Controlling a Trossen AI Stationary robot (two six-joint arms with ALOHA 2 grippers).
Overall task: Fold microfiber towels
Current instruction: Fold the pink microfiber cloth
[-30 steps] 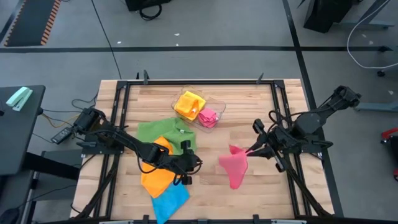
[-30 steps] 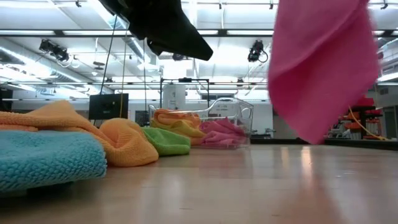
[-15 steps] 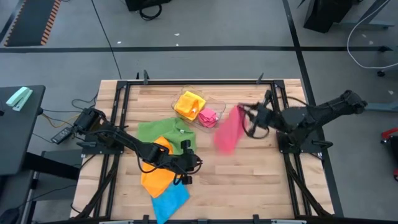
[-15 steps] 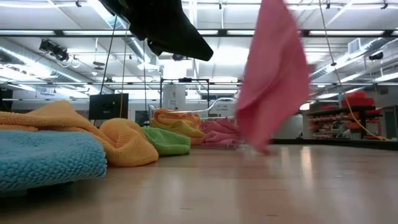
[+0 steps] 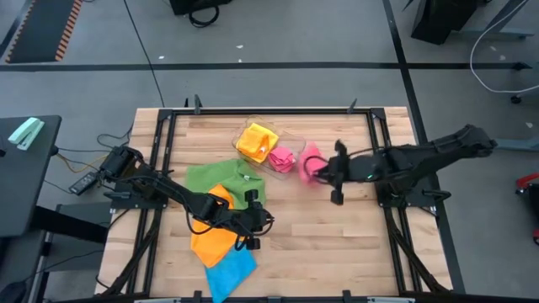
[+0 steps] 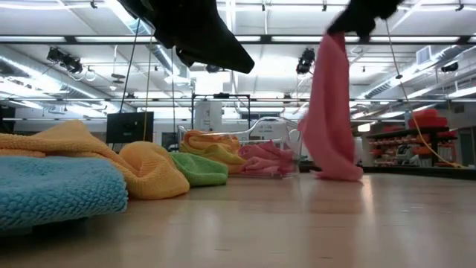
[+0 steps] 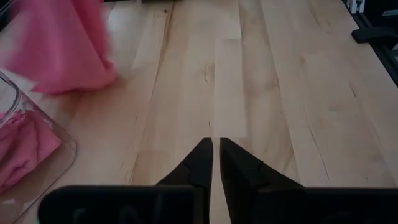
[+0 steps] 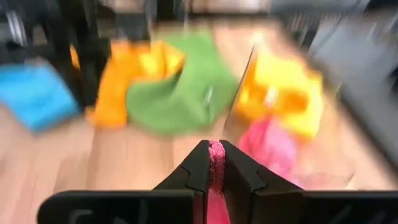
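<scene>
My right gripper [image 5: 322, 172] is pinching a pink towel [image 6: 328, 112], which is hanging with its lower edge touching the wooden table [image 5: 337, 244] just beside the clear tray [image 5: 295, 145]. My left gripper [image 7: 215, 163] is hovering with fingers together and empty over the bare planks. Green towel [image 5: 210, 177], orange towel [image 5: 212, 236] and blue towel [image 5: 229, 271] are lying left. Ceiling lights are glowing behind.
</scene>
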